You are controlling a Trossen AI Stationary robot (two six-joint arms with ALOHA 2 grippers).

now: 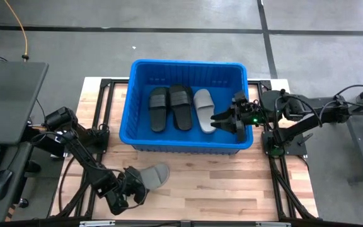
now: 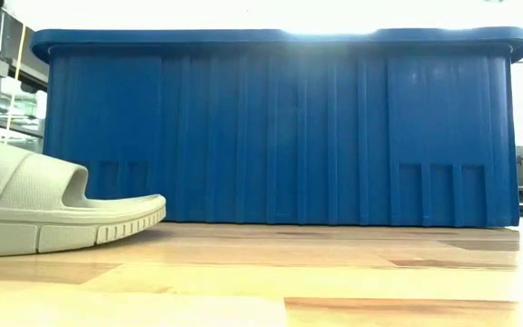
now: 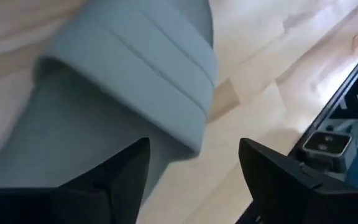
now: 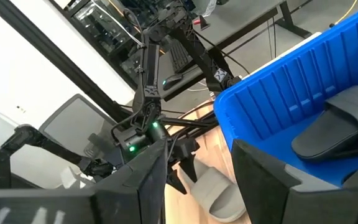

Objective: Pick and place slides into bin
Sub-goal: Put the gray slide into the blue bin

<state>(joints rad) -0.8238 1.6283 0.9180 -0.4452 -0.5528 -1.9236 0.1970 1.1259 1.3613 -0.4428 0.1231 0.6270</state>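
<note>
My left gripper [image 1: 131,189] stands open at the grey slide's [image 1: 154,176] edge, holding nothing; I'd straddle the sole squarely before closing (bin [image 1: 137,140] just behind).

Grey concrete floor [image 1: 188,31], wooden table [image 1: 232,183].

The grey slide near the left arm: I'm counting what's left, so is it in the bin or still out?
Out. The grey slide lies on the wooden table in front of the bin, at the left gripper.
</note>
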